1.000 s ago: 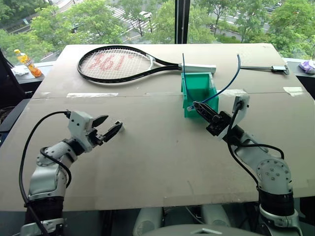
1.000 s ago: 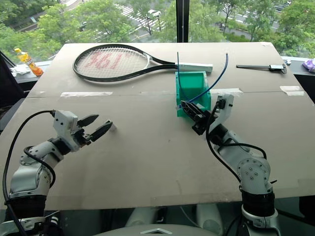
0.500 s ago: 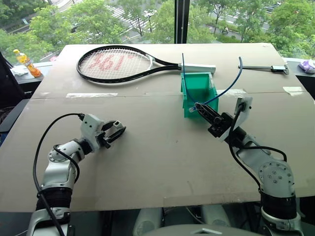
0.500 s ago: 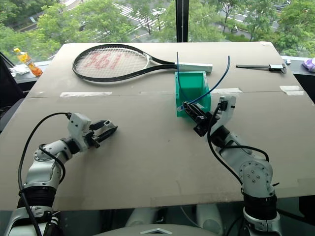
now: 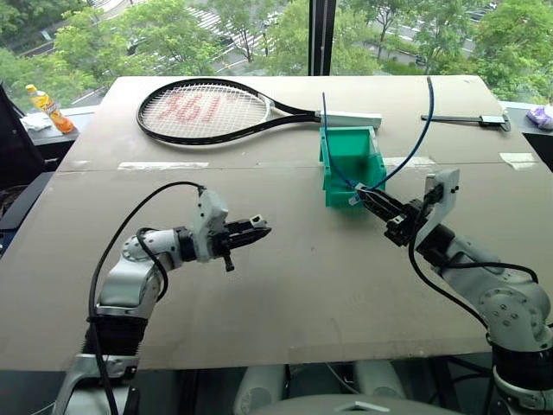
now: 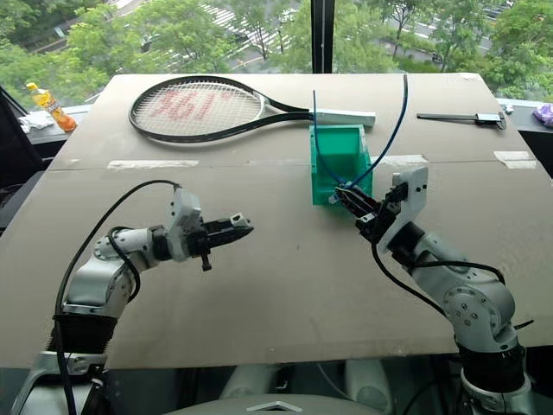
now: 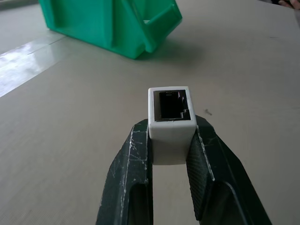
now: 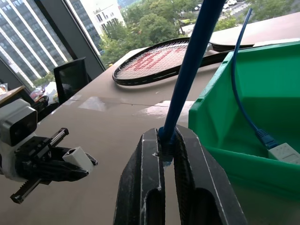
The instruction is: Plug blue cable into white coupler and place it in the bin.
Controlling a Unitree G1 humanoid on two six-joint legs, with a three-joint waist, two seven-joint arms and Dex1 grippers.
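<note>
My left gripper (image 5: 261, 229) is shut on the white coupler (image 7: 169, 125), held just above the table left of centre. Its dark socket opening faces up. My right gripper (image 5: 367, 197) is shut on the blue cable (image 5: 413, 149) near its plug end, at the bin's front right corner. The cable arcs up and back over the table. The plug itself sticks out just past the fingertips (image 8: 143, 178). In the right wrist view the coupler (image 8: 77, 157) shows in the other gripper, well apart from the cable.
A tennis racket (image 5: 203, 112) lies at the back left, its handle reaching behind the bin. A second thin blue cable (image 8: 238, 89) stands in the bin, ending in a white piece (image 8: 285, 153). A bottle (image 5: 43, 105) stands far left and a black tool (image 5: 467, 119) lies back right.
My left gripper closed on the white coupler on the table, then swung right toward the centre with it. The right gripper shifted slightly right with the cable.
</note>
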